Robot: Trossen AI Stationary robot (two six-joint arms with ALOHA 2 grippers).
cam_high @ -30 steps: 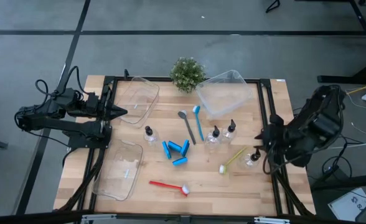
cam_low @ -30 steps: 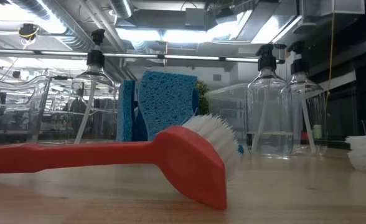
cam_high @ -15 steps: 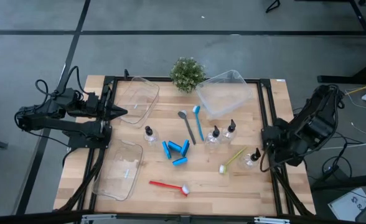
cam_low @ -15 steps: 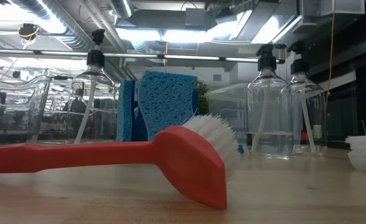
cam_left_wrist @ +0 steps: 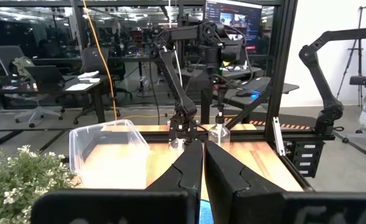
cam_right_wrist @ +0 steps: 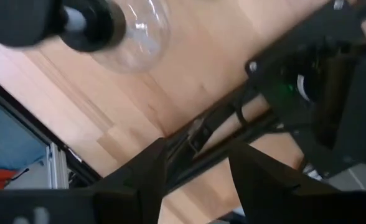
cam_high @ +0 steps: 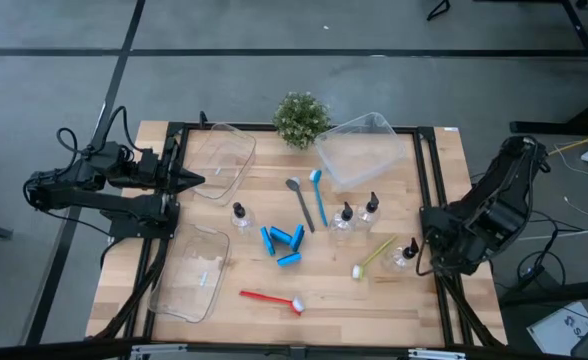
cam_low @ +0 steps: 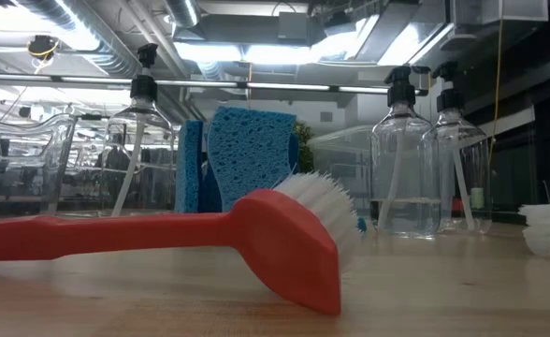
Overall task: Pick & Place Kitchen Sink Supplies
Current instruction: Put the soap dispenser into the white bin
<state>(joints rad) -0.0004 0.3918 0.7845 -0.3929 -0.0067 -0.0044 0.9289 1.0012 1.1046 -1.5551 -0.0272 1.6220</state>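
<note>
The supplies lie mid-table: three black-capped bottles (cam_high: pixel 239 215) (cam_high: pixel 344 218) (cam_high: pixel 371 208), a grey brush (cam_high: pixel 301 203), a blue brush (cam_high: pixel 319 195), blue sponge pieces (cam_high: pixel 284 243), a yellow-green brush (cam_high: pixel 372 258) and a red brush (cam_high: pixel 272 298). Another bottle (cam_high: pixel 406 255) stands upright near the right edge. My right gripper (cam_high: pixel 430 248) hangs beside it, pointing down. In the right wrist view it is open (cam_right_wrist: pixel 198 155) over the table's frame rail, the bottle's cap (cam_right_wrist: pixel 96 25) off to one side. My left gripper (cam_high: pixel 194 180) waits shut at the left edge, pointing level (cam_left_wrist: pixel 203 155).
Clear bins sit at the far left (cam_high: pixel 219 160), far right (cam_high: pixel 359 148) and near left (cam_high: pixel 189 270). A potted plant (cam_high: pixel 301 118) stands at the far edge. The black frame rail (cam_high: pixel 436 200) runs along the table's right side, under my right gripper.
My right gripper has sunk toward the table by the right-hand bottle, shifting a little toward the near edge. It has rolled about its wrist and tipped to point straight down. Its fingers stay equally apart. No object has moved.
</note>
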